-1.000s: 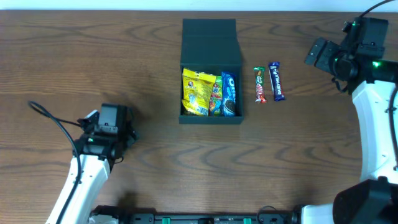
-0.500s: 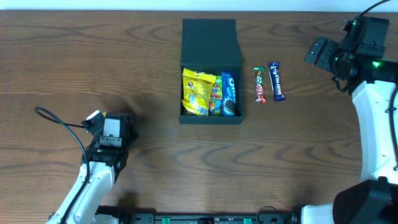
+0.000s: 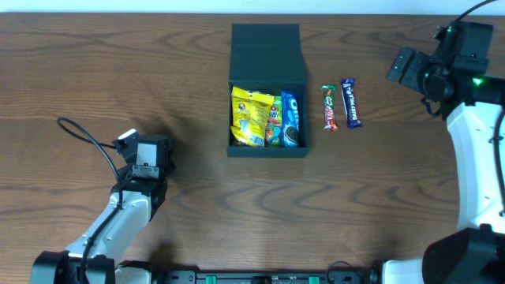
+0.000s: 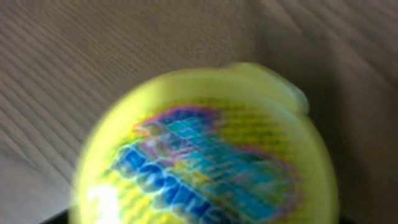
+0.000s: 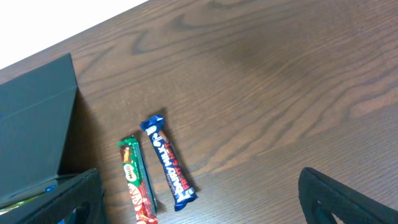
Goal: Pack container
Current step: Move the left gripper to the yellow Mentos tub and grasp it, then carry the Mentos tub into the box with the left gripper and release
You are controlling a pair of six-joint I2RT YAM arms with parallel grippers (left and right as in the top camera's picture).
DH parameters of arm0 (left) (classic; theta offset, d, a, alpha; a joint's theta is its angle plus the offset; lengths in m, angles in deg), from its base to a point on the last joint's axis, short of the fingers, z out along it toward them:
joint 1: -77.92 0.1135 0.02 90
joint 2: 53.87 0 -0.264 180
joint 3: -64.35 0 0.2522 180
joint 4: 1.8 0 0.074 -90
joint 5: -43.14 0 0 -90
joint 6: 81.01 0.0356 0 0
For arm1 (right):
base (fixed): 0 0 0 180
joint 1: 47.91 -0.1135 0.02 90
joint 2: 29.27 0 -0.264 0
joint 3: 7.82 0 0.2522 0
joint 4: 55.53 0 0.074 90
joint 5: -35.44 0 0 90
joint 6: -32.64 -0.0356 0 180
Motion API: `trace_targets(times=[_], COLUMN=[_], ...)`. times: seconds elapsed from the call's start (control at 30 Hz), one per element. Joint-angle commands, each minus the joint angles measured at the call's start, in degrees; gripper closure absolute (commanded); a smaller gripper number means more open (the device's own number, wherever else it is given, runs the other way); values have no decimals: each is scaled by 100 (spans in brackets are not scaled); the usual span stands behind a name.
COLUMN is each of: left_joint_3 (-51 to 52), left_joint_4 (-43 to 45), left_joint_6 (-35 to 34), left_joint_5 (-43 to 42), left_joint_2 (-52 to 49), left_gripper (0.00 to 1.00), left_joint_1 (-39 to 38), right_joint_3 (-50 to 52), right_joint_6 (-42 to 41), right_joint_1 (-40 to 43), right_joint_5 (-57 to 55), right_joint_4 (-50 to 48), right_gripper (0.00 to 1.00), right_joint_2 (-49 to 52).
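Mid-bench, the container (image 3: 267,52) sits open, snack packets (image 3: 267,118) already inside; two bars (image 3: 341,104) left beside it. Right gripper (image 5: 199,186) gapes empty. Left gripper (image 3: 145,156) is over a blurry yellow tub (image 4: 205,149), can't tell if it's gripped.

Overhead looks straight down; right wrist (oblique) shares the blue bar (image 3: 351,103).

Right claw (image 5: 199,177) spread wide apart.
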State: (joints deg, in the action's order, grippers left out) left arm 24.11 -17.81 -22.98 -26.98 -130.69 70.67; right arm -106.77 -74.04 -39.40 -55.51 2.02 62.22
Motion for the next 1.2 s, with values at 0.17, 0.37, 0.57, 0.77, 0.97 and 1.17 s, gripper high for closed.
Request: trace_targets(times=[0.17,0.37,0.57,0.77,0.97,1.17], left_joint_3=[-472,-1464,-2911,-4513,-6017,-7189], left_joint_4=[-131,-1062,-2015,-3156,-4186,-4962], left_joint_6=[918,1464,1849,1845,2238,2323], left_joint_5=[103,-155,-1145,-2393,-2291,-2208], left_joint_2=[149,258,258,149,-481,-1705], left_gripper=[59,81,94,95,95,95], left_joint_1=[9,9,9,-44,-885,-1587], right_joint_3=[-20,-20,-20,-20,-20,-20], right_joint_6=[92,90,90,87,-96,-170], right_joint_1=[46,46,48,131,393,623], right_joint_5=[-9,-9,-11,-11,-11,-9], right_joint_4=[9,-11,-9,-4,85,304], right_gripper=[1,1,1,1,1,1], right_joint_2=[-17,-17,-17,-17,-17,-17])
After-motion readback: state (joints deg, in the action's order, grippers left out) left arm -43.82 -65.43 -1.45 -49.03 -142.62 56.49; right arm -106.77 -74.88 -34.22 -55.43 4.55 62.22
